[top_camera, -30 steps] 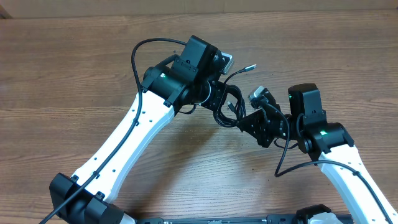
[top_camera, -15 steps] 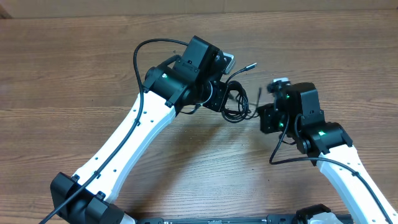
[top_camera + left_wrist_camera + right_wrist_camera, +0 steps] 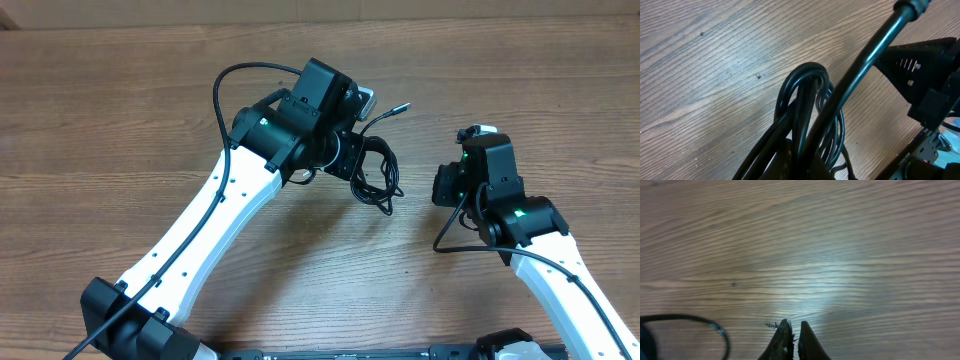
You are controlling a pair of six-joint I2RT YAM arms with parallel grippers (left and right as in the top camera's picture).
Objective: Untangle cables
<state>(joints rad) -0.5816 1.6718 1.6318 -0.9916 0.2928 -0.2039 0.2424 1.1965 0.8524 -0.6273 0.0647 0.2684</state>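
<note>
One bundle of thin black looped cables (image 3: 376, 176) sits clamped in the closed left gripper (image 3: 350, 160), over the brown wooden table (image 3: 120, 90). To its right, apart from the loops, the right gripper (image 3: 792, 339) is pinched together on nothing. The untangling looks half done; next, the right jaws need to open and catch a single strand.

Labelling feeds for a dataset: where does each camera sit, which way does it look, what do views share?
Overhead: above the table, looking down; left arm, right arm, left gripper shut on cables.
Left wrist: on that wrist, facing cables and wood; right arm beyond.
Right wrist: on that wrist, facing bare wood; shut right gripper at bottom.
Shared: overhead and left wrist both show cables.
</note>
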